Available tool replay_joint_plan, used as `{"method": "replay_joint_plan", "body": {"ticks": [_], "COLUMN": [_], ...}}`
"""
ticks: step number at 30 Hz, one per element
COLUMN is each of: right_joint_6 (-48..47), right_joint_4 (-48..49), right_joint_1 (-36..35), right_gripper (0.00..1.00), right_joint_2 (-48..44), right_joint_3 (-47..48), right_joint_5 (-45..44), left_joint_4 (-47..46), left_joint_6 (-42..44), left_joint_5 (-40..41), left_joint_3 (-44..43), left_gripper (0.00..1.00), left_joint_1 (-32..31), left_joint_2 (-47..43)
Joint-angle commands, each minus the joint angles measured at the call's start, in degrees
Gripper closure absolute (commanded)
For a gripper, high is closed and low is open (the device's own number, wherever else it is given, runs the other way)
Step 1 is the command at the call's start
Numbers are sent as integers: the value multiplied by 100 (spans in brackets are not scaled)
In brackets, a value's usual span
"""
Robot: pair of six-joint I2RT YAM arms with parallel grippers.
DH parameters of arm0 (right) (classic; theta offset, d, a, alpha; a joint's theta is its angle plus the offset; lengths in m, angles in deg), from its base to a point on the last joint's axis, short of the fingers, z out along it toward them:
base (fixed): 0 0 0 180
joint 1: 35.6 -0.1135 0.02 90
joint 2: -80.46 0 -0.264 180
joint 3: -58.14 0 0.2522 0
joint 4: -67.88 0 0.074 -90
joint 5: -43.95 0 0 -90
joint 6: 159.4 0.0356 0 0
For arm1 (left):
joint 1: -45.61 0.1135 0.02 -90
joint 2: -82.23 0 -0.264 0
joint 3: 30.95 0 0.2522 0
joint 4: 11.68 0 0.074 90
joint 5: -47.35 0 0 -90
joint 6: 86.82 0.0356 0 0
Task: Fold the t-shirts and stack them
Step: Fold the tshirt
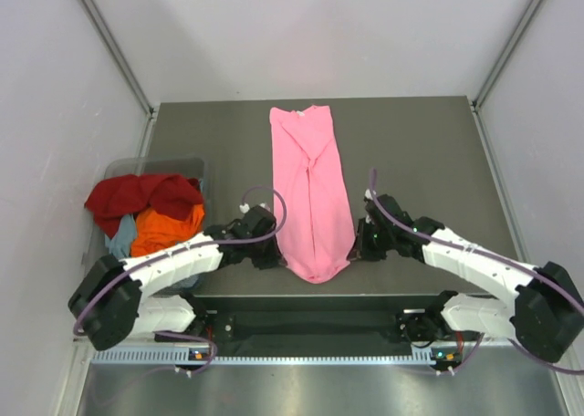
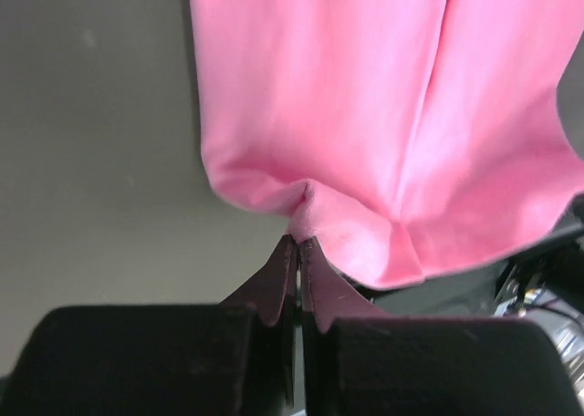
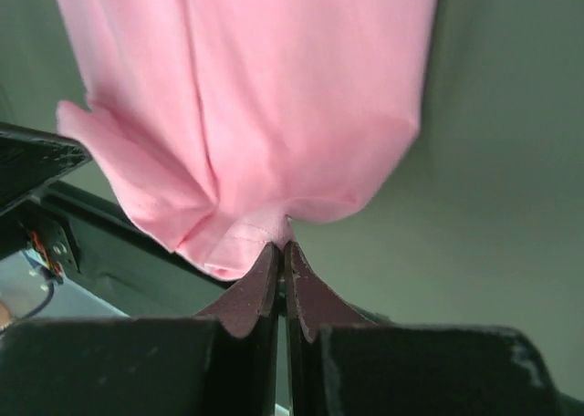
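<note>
Jaws of the left gripper [image 2: 298, 241] and the right gripper [image 3: 285, 244] are each clamped on the near hem of the pink t-shirt [image 1: 310, 192], which lies as a long narrow strip down the middle of the table [image 1: 429, 161]. At the table's left edge, a bin [image 1: 160, 161] holds the dark red t-shirt [image 1: 137, 195], orange t-shirt [image 1: 169, 230] and grey-blue t-shirt [image 1: 119, 241].

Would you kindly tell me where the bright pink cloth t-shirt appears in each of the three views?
Top external: the bright pink cloth t-shirt lies lengthwise mid-table.
Left wrist: the shirt fills the upper right, its edge pinched by the left gripper.
Right wrist: the shirt fills the upper left, pinched by the right gripper.
Shared landmark: the dark grey table.
</note>
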Motion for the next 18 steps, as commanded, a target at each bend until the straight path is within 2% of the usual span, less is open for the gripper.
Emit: {"method": "replay_joint_plan", "body": {"ticks": [1,4,8,12,18], "right_joint_6": [-706,-1365,-2000,-2264,-2571], "right_joint_4": [-7,-15,-7,11,107], "right_joint_1": [241,373,584,909,1340], "right_gripper": [100,100,100,100,100], "right_joint_2": [508,1132,1958,2836,3680], "right_joint_3": [767,1452,2479,3325,4433], "right_joint_5": [-179,-424,-723,-557,-161], "left_joint_4": [-30,234,208,252,375], "left_joint_6": [709,1236,1737,2028,2362], "left_joint_5": [-228,-17,-166,-139,-315], "left_joint_3": [-582,-1277,-2199,-3061,-4274], "left_gripper": [100,100,100,100,100], "left_joint_1": [541,963,1623,2011,2450], "left_joint_2": [461,925,1524,2357,3413]}}
